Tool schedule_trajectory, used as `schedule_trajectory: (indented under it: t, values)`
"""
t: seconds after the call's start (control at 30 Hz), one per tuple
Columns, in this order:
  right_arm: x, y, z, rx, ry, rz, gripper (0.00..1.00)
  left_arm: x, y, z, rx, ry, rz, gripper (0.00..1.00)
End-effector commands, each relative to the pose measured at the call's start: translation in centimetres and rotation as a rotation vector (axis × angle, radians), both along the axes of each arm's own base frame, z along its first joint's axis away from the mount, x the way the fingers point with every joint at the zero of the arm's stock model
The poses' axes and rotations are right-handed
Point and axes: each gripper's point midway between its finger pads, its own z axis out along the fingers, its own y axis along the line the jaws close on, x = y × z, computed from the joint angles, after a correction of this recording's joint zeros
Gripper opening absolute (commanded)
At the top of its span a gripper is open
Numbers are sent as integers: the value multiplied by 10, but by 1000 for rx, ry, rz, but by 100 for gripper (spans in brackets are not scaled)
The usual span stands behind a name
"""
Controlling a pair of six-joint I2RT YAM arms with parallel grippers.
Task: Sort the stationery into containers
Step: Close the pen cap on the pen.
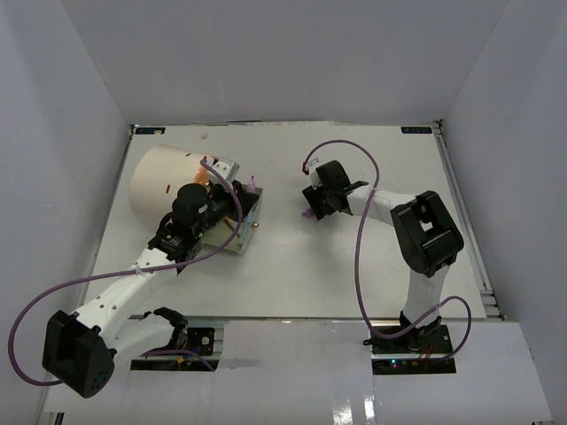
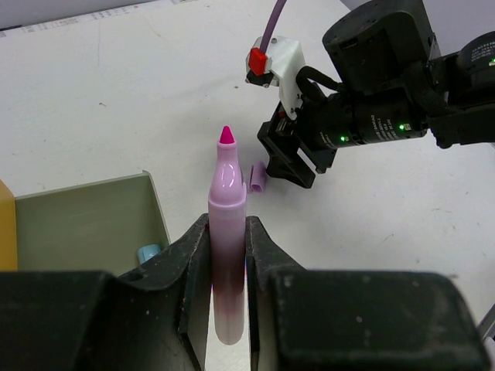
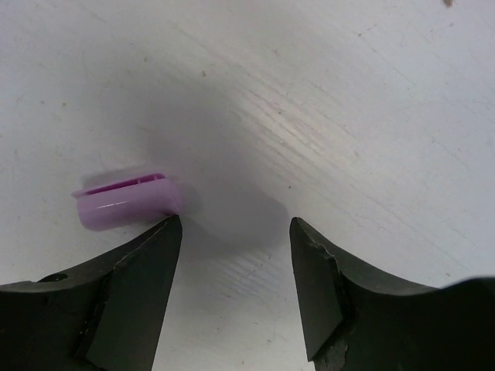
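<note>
Carefully now: cap comes before drawer

Beside the cylinder [image 1: 164, 181] and its open drawer [image 2: 85, 216], the left claw [image 2: 227, 232] clamps an uncapped pink marker [image 2: 227, 189]. A purple cap [image 3: 128, 201] lies on the table [image 3: 348, 93] just outside the spread right claw [image 3: 236, 232]; better to centre on it before closing.

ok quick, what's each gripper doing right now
Left gripper: shut on the pink marker, which is uncapped.
Right gripper: open and empty; the purple cap lies on the table just outside its jaws.
</note>
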Motion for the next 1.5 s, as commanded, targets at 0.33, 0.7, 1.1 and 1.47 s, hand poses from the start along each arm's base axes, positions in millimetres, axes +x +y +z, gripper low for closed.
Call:
schedule_trajectory:
  t: [0.33,0.7,1.1,1.47]
  values:
    - [32,-3,17,-23,-34,-103,64,-1,1,4,-8,-16,-1,0]
    - [19,0,95,173,-1,-449,60,-1,-3,4,-17,-5,-18,0]
    - [16,37,78,194,111,-588,61,-3,0,8,-16,-16,-14,0]
    - [11,56,37,127,183,-639,61,-4,-2,10,-24,-15,-22,0]
